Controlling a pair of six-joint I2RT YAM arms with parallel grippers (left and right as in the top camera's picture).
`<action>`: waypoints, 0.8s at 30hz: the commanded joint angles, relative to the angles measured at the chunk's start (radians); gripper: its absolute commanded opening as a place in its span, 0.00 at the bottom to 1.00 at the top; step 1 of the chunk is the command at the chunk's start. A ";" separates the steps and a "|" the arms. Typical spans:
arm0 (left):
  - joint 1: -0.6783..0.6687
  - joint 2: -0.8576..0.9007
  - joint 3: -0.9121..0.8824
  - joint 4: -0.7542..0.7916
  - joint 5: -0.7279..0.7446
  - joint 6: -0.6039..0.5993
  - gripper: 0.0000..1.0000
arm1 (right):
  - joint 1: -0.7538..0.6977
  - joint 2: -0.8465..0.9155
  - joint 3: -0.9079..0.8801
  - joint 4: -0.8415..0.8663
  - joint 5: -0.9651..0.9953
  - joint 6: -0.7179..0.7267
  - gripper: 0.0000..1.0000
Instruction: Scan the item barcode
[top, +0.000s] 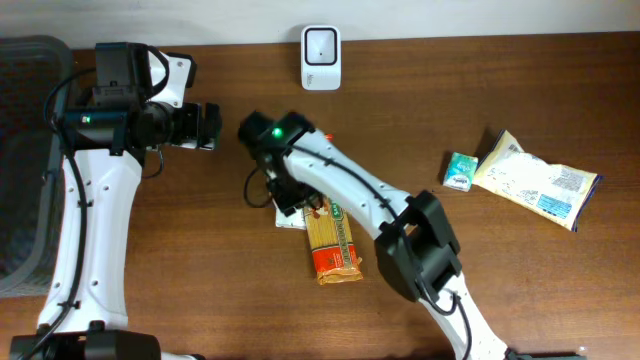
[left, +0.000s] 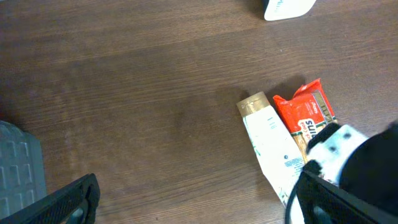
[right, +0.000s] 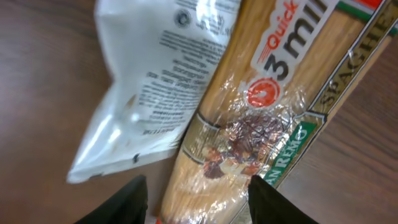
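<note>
Brown wooden worktop (top: 500, 90), centre towards the front edge: clear plastic spaghetti packet with red-orange label (top: 335, 245), lying flat, with a white squeeze tube with gold cap (left: 273, 149) lying against it. Right tool (right: 198, 183): fingers apart, just above packet and tube, gripping neither. Left tool (top: 208, 127): fingers wide apart, empty, towards the far-left corner. White barcode scanner (top: 321, 57): far edge, centre, well apart from packet.

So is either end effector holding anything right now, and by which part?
Nothing is held. The left end effector is open over the table; the right end effector stands open over the spaghetti pack, not gripping it.
</note>
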 joint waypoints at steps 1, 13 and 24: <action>0.005 -0.008 0.012 0.002 0.003 0.013 0.99 | 0.028 -0.002 -0.078 0.045 0.092 0.047 0.51; 0.005 -0.008 0.012 0.002 0.003 0.013 0.99 | 0.043 -0.002 -0.284 0.173 0.261 0.065 0.48; 0.005 -0.008 0.012 0.002 0.003 0.013 0.99 | 0.044 -0.001 -0.314 0.184 0.353 0.006 0.49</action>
